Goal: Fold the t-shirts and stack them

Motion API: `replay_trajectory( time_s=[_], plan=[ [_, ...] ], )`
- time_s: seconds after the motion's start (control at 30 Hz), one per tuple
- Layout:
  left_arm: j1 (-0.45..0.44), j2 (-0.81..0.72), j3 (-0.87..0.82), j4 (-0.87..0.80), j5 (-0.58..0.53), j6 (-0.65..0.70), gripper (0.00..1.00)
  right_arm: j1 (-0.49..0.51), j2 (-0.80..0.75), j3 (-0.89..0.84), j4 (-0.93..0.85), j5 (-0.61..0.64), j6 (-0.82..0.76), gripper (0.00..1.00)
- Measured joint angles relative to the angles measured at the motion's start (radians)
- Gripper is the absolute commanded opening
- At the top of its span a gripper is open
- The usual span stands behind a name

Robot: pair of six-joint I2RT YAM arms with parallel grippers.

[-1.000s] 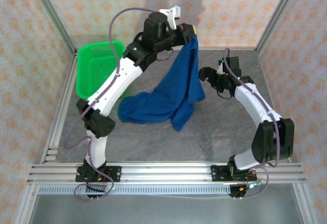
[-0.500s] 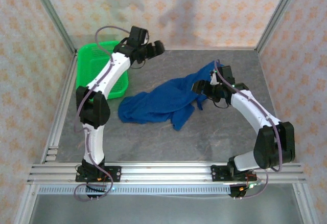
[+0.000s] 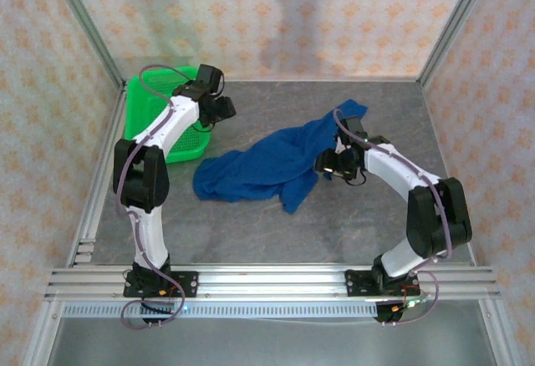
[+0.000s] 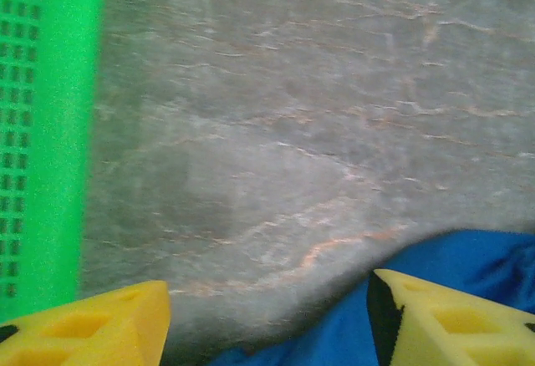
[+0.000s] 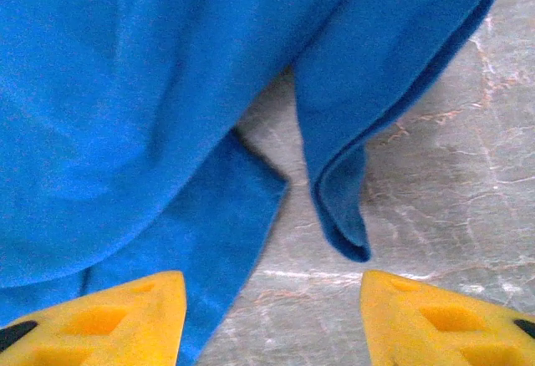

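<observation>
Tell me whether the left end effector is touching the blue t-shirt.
Apart. The top external view shows bare grey table between the left end effector and the t-shirt.

Near half of the bench (image 3: 251, 232) lies bare, open for passage. Crumpled blue t-shirt (image 3: 267, 165) sprawls across the centre. Green basket (image 3: 155, 124) blocks the far-left corner; a bare strip separates it from the shirt. Aluminium rail (image 3: 267, 281) bars the near edge.
</observation>
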Motion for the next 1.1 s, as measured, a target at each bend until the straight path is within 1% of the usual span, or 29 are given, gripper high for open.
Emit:
replay_trajectory(
  time_s=[0.1, 0.27, 0.33, 0.43, 0.5, 0.53, 0.6, 0.67, 0.7, 0.83, 0.93, 1.03, 1.1],
  plan=[
    [0.031, 0.010, -0.010, -0.007, -0.023, 0.019, 0.62, 0.000, 0.027, 0.000, -0.003, 0.029, -0.004, 0.50],
    [0.065, 0.010, -0.013, -0.022, -0.070, 0.057, 0.57, 0.000, 0.070, 0.000, -0.002, 0.074, -0.011, 0.46],
    [0.077, 0.010, -0.013, -0.031, -0.084, 0.071, 0.57, 0.000, 0.085, 0.000, 0.002, 0.082, -0.011, 0.44],
    [0.093, 0.009, -0.013, -0.040, -0.098, 0.080, 0.59, 0.000, 0.113, 0.000, 0.017, 0.090, -0.010, 0.37],
    [0.098, 0.006, -0.013, -0.041, -0.098, 0.082, 0.63, 0.000, 0.136, 0.002, 0.028, 0.093, -0.012, 0.33],
    [0.099, 0.003, -0.014, -0.041, -0.094, 0.080, 0.65, 0.000, 0.145, 0.003, 0.034, 0.093, -0.010, 0.30],
    [0.099, -0.006, -0.022, -0.039, -0.074, 0.073, 0.71, 0.000, 0.164, 0.009, 0.046, 0.093, -0.011, 0.15],
    [0.097, -0.029, -0.037, -0.041, -0.048, 0.068, 0.75, 0.000, 0.182, 0.027, 0.047, 0.093, -0.006, 0.05],
    [0.092, -0.051, -0.051, -0.042, -0.036, 0.064, 0.76, 0.000, 0.188, 0.042, 0.046, 0.093, -0.008, 0.01],
    [0.041, -0.196, -0.111, -0.049, 0.015, 0.050, 0.80, 0.000, 0.177, 0.074, 0.047, 0.098, -0.006, 0.00],
    [-0.031, -0.345, -0.174, -0.050, 0.051, 0.040, 0.81, -0.010, 0.145, 0.076, 0.042, 0.100, 0.001, 0.00],
    [-0.083, -0.483, -0.280, -0.050, 0.098, -0.001, 0.81, -0.034, 0.100, 0.076, 0.038, 0.100, 0.013, 0.00],
    [-0.088, -0.560, -0.391, -0.048, 0.121, -0.040, 0.81, -0.055, 0.064, 0.077, 0.036, 0.099, 0.020, 0.00]
  ],
)
